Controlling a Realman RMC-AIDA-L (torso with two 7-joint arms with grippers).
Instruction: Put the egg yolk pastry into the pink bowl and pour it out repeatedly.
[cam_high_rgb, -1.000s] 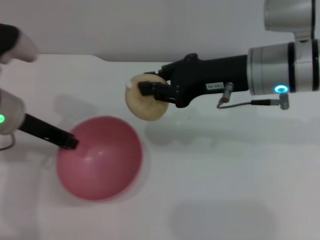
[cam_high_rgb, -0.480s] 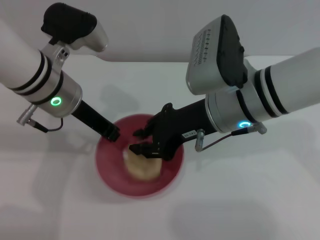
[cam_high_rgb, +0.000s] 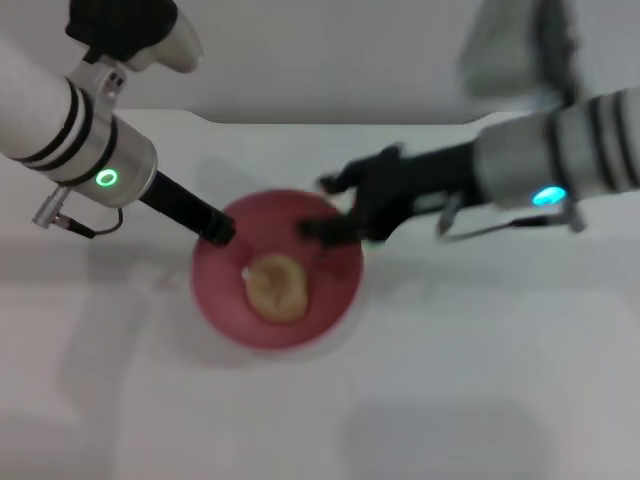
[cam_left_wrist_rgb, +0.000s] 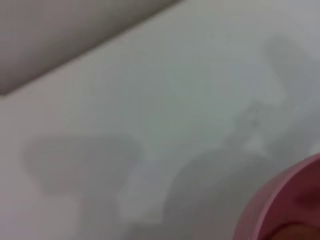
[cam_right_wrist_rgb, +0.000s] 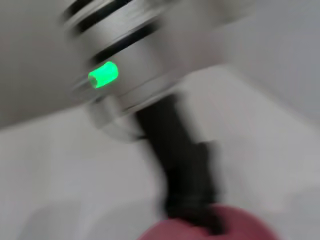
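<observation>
Inside the pink bowl (cam_high_rgb: 277, 270), near its centre, sits the egg yolk pastry (cam_high_rgb: 277, 287) — loose, nothing touching it. The right gripper (cam_high_rgb: 325, 208) hangs over the bowl's rim on the robot's right, fingers spread with nothing between them; the pastry lies below it and toward the robot's left, well apart from the fingertips. The left gripper (cam_high_rgb: 217, 231) sits at the opposite rim, on the robot's left, pressed together on the bowl's edge as far as the head view shows; the right wrist view has its dark finger (cam_right_wrist_rgb: 192, 200) meeting the pink rim. From that gripper the pastry lies just inside the bowl, toward the robot's right. The pastry is roughly round, with no clear long axis to line up on. Judgement: placing looks done, and the next move is the pour — it falls to the left arm, which already has the rim; tipping away from that grip would roll the pastry out toward the right gripper's side.
</observation>
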